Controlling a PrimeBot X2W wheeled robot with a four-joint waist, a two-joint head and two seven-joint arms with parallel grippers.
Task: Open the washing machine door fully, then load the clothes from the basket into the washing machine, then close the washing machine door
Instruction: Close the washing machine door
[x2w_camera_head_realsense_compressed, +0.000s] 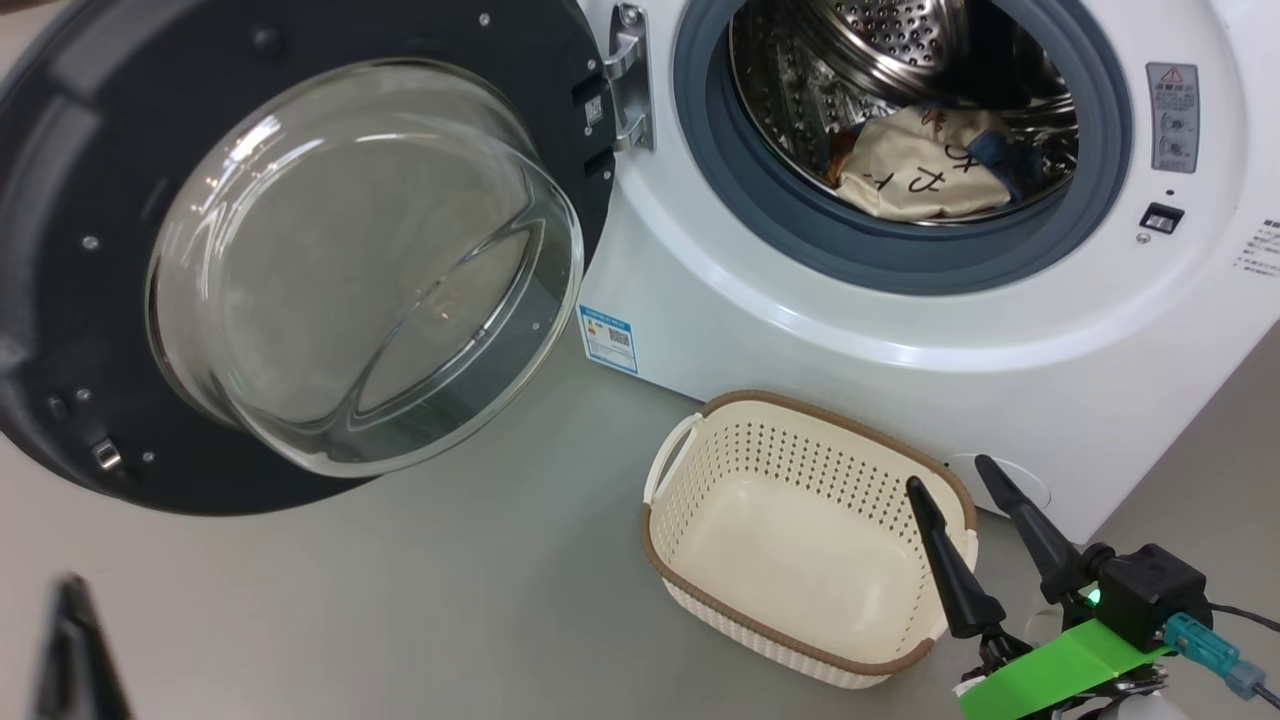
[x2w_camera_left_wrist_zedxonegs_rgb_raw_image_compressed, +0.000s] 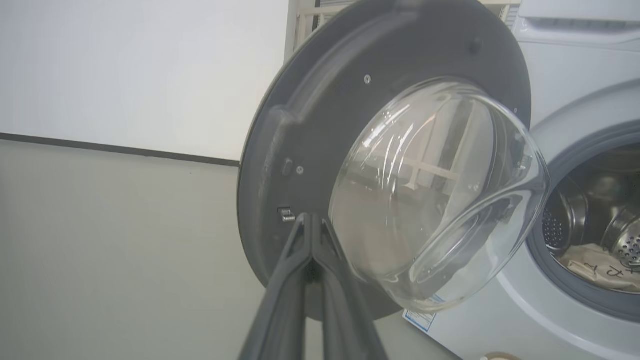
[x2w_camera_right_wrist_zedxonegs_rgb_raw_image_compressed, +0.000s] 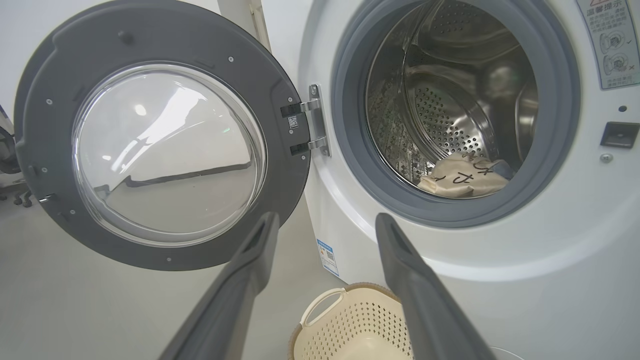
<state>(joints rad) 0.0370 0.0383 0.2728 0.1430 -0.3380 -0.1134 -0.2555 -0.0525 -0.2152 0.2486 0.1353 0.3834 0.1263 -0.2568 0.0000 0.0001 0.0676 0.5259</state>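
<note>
**Q:** L arm pose?

**A:** L gripper (x2w_camera_left_wrist_zedxonegs_rgb_raw_image_compressed: 311, 220) has its fingers pressed together w/ nothing between them. Tips aim at the inner face of the washing machine door (x2w_camera_head_realsense_compressed: 360, 260), low on the dark rim, just beside the glass bowl (x2w_camera_left_wrist_zedxonegs_rgb_raw_image_compressed: 435, 200). Contact w/ the rim can't be confirmed.

**Q:** R arm?

**A:** R gripper (x2w_camera_head_realsense_compressed: 950, 475) sits low at right, fingers spread apart and empty, pointing up toward the washing machine (x2w_camera_head_realsense_compressed: 850, 330) front. In the head view its tips overlap the basket (x2w_camera_head_realsense_compressed: 800, 405) at the far right rim.

**Q:** Door cond.?

**A:** Swung wide to the left on its hinge (x2w_camera_head_realsense_compressed: 630, 80), inner side facing out.

**Q:** Load pos.?

**A:** Clothes (x2w_camera_head_realsense_compressed: 925, 165) lie at the bottom of the steel drum (x2w_camera_head_realsense_compressed: 880, 40), behind the grey-blue gasket (x2w_camera_head_realsense_compressed: 720, 180). Cream cloth w/ black marks is on top, w/ bits of blue and orange-brown at the edges. Basket stands upright on the floor (x2w_camera_head_realsense_compressed: 400, 600) in front of the machine, bare bottom showing.
</note>
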